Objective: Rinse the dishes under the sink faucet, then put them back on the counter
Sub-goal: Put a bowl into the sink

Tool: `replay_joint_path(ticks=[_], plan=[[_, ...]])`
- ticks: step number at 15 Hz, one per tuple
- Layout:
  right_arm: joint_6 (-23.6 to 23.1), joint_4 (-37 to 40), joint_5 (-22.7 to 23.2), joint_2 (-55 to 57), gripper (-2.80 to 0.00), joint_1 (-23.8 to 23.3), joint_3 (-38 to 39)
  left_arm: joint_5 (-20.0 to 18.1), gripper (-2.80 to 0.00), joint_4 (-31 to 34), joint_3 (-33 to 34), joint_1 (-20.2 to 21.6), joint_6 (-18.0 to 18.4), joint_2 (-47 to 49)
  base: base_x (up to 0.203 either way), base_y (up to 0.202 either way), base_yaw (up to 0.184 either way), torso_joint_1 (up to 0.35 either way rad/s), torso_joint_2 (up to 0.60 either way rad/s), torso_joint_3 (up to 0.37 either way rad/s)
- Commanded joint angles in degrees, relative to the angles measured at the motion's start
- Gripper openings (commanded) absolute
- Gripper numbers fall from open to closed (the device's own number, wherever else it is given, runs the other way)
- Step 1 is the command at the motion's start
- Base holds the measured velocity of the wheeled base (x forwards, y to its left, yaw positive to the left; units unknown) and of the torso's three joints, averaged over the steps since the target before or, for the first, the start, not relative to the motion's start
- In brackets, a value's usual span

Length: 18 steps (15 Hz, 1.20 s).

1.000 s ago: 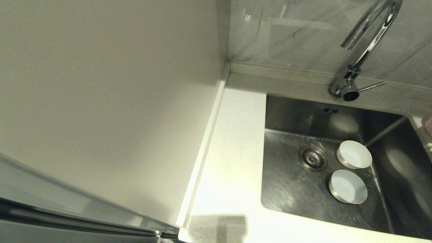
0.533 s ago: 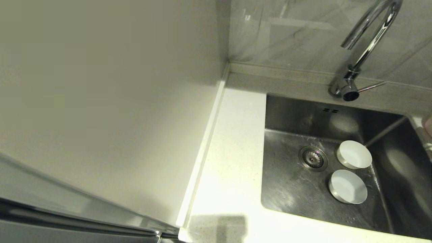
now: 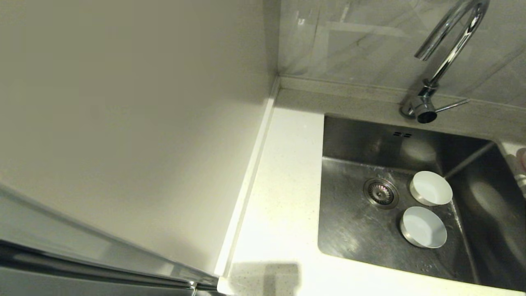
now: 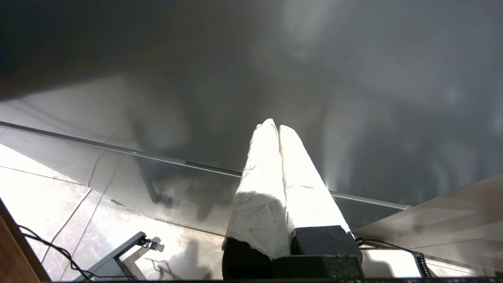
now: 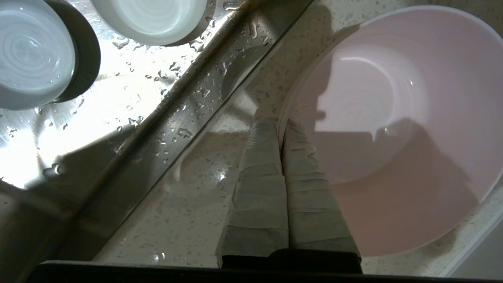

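The pale pink bowl (image 5: 393, 118) is over the speckled counter (image 5: 184, 204) just right of the sink, and only a sliver of it (image 3: 522, 158) shows at the head view's right edge. My right gripper (image 5: 279, 122) is shut on its rim, one finger inside and one outside. I cannot tell whether the bowl rests on the counter. Two white bowls (image 3: 431, 188) (image 3: 423, 227) sit upright in the steel sink (image 3: 353, 230) right of the drain strainer (image 3: 381, 193), wet inside. The chrome faucet (image 3: 448, 49) stands behind the sink with no water running. My left gripper (image 4: 274, 125) is shut and empty, parked low beside a cabinet front.
A broad strip of white counter (image 3: 283, 185) lies left of the sink, bounded by a raised pale edge and the off-white wall panel (image 3: 123, 123). Water drops cover the sink's rim (image 5: 188, 106). The faucet's thin lever (image 3: 452, 106) points right.
The pink bowl's visible edge at the head view's right border has shrunk and slid further right and lower. The two white bowls have not moved.
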Motion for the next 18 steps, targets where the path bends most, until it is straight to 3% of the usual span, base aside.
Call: replay_joint_path(ticks=[1,6,11,15,18], plan=[[-0.37,0.26,0.16,0.42,-2.80,-0.15,-0.24,-0.02,-2.80,0.01,0.00,0.02,-0.01,-0.18,0.000,0.000,0.000,0.000,0.00,0.000],[0.11,0.80,0.84,-1.92,-2.80,-1.73,0.26,0.04,-2.80,0.01,0.00,-0.01,-0.01,-0.18,0.000,0.000,0.000,0.000,0.00,0.000],[6.16,1.65,2.63,-11.82,-2.80,-2.41,5.72,-0.01,-2.80,0.01,0.00,0.02,-0.01,-0.18,0.000,0.000,0.000,0.000,0.00,0.000],[7.15,1.61,4.26,-18.67,-2.80,-1.78,15.02,-0.02,-2.80,0.01,0.00,0.02,-0.01,-0.18,0.000,0.000,0.000,0.000,0.00,0.000],[7.21,1.50,3.54,-22.81,-2.80,3.32,24.02,0.00,-2.80,0.01,0.00,-0.04,-0.01,-0.18,0.000,0.000,0.000,0.000,0.00,0.000]])
